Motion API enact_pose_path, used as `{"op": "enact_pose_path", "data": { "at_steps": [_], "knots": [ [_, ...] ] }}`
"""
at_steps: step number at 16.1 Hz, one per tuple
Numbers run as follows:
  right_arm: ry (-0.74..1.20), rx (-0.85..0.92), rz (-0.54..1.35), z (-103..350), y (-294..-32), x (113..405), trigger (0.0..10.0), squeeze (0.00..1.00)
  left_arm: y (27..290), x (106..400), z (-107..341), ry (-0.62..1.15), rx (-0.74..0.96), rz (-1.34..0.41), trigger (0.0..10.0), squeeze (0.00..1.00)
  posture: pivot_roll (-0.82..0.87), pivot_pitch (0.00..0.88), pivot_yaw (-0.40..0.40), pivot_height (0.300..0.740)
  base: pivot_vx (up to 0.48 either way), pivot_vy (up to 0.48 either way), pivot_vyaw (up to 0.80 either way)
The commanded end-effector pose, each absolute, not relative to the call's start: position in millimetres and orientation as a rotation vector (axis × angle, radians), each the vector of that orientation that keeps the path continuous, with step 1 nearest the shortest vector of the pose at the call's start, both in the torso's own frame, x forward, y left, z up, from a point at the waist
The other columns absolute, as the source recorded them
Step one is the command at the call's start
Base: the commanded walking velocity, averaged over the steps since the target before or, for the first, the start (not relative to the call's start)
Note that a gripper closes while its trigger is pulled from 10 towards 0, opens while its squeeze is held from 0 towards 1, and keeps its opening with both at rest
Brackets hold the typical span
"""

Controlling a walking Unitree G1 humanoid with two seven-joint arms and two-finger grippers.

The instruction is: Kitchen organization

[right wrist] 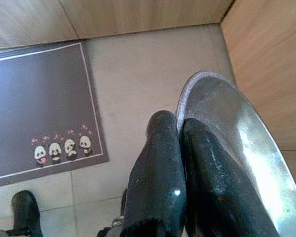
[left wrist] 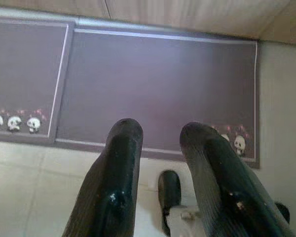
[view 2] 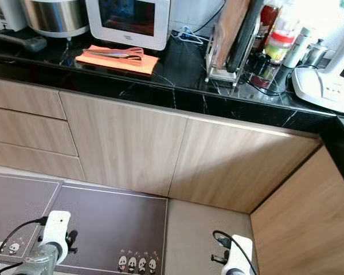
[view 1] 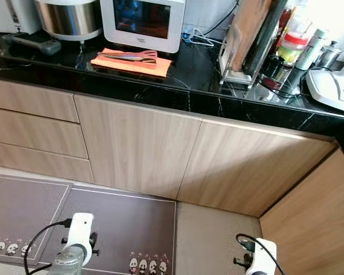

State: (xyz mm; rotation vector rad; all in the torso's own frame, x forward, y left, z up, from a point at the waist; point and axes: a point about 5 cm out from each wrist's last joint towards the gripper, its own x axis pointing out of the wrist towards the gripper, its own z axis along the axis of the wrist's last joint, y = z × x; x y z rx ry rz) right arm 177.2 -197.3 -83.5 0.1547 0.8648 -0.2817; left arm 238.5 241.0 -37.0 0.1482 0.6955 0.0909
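My right gripper (right wrist: 180, 123) hangs low over the beige floor tiles. It is shut on a shiny metal dish (right wrist: 237, 143) with a rounded rim; the dish lies against the outer side of one finger, and its lower part is hidden. My left gripper (left wrist: 160, 133) is open, with nothing between its fingers, above the brown panda mat (left wrist: 158, 84). On the black countertop (view 1: 178, 86), an orange cloth (view 1: 112, 62) carries a metal utensil (view 1: 132, 57) in front of a white oven (view 1: 143, 23).
Wooden cabinet doors (view 1: 160, 149) and drawers (view 1: 28, 132) run under the counter, and a side cabinet (view 1: 315, 223) closes the right corner. A rice cooker (view 1: 69, 17), a cutting board rack (view 1: 246, 46), bottles (view 1: 292, 46) and a white appliance base (view 1: 335, 89) stand on the counter.
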Motion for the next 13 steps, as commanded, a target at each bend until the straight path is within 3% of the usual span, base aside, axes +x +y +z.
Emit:
{"op": "enact_pose_path", "data": {
  "at_steps": [1,3,4,6,9,13],
  "knots": [
    [0.856,0.159,-0.331,-83.1,-206.3,174.1,10.0,0.00,240.2,239.5,-36.2,0.684,0.135,0.085,10.0,0.00,0.26,0.000,-0.178,0.740,0.000,0.000,0.00],
    [0.858,0.192,-0.381,-84.1,-215.9,168.0,10.0,0.00,228.3,245.8,-36.5,0.718,0.140,0.019,10.0,0.00,0.25,0.000,-0.152,0.740,0.000,0.000,0.00],
    [0.855,0.188,-0.410,-82.1,-239.6,159.7,10.0,0.00,221.2,246.3,-39.0,0.765,0.194,-0.050,10.0,0.00,0.25,0.000,-0.143,0.740,0.000,0.000,0.00],
    [0.900,0.195,-0.415,-89.0,-234.6,146.2,10.0,0.00,220.4,248.6,-38.5,0.795,0.252,-0.073,10.0,0.00,0.23,0.000,-0.118,0.740,0.000,0.000,0.00],
    [0.924,0.194,-0.362,-93.3,-225.7,140.2,10.0,0.00,210.0,254.2,-36.5,0.793,0.211,-0.136,10.0,0.00,0.22,0.000,-0.119,0.740,0.000,0.000,0.00],
    [0.909,0.231,-0.415,-91.9,-240.8,133.1,10.0,0.00,199.4,249.8,-41.8,0.815,0.170,-0.167,10.0,0.00,0.18,0.000,-0.108,0.740,0.000,0.000,0.00]
  ]
}}
